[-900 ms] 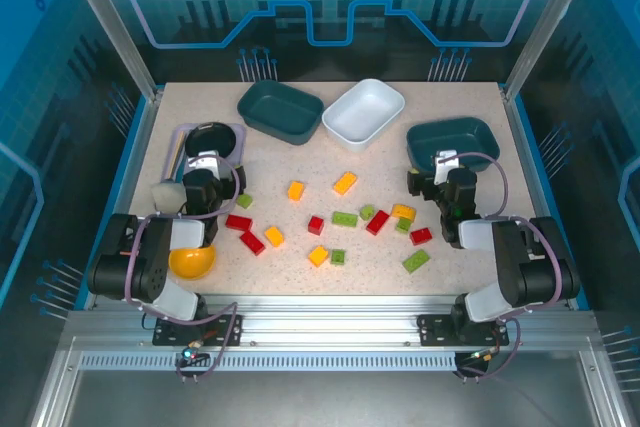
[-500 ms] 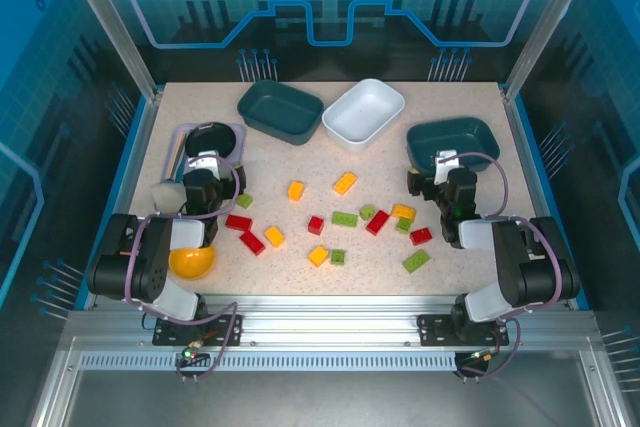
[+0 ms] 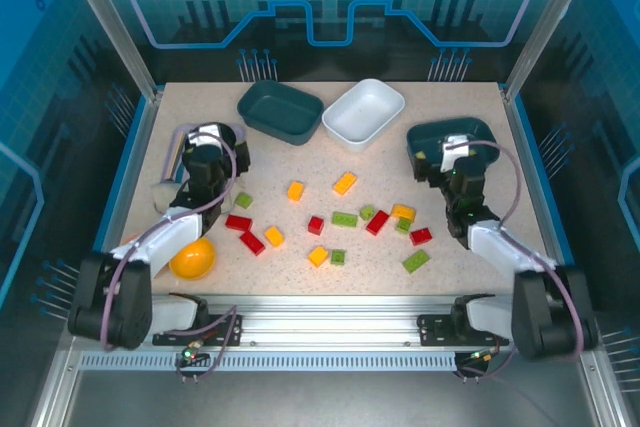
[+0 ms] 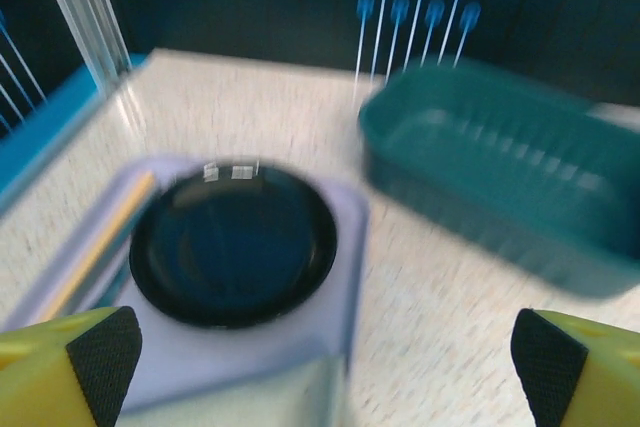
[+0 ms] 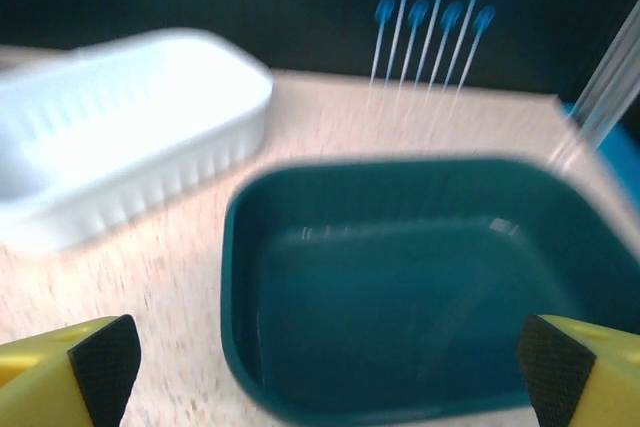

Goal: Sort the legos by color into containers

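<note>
Both wrist feeds reach me smeared: the black dish (image 4: 232, 244) and left teal tray (image 4: 500, 187) are soft-edged, and the white tray (image 5: 120, 137) runs off the picture's left edge. From above, my right arm (image 3: 465, 192) hides part of the right teal tray (image 3: 430, 134).

The table (image 3: 300, 162) is beige with fine dark speckles. Along its far edge stand a dark teal left container (image 3: 280, 110), a plain white middle container (image 3: 363, 112) and a dark teal right container (image 3: 425, 134). Scattered mid-table are red legos (image 3: 238, 222), orange-yellow legos (image 3: 345, 183) and light green legos (image 3: 416, 261). Near the left edge, a glossy black dish (image 4: 232, 243) sits on a pale lilac holder (image 4: 345, 277). The bowl (image 3: 192, 258) is orange-yellow.
</note>
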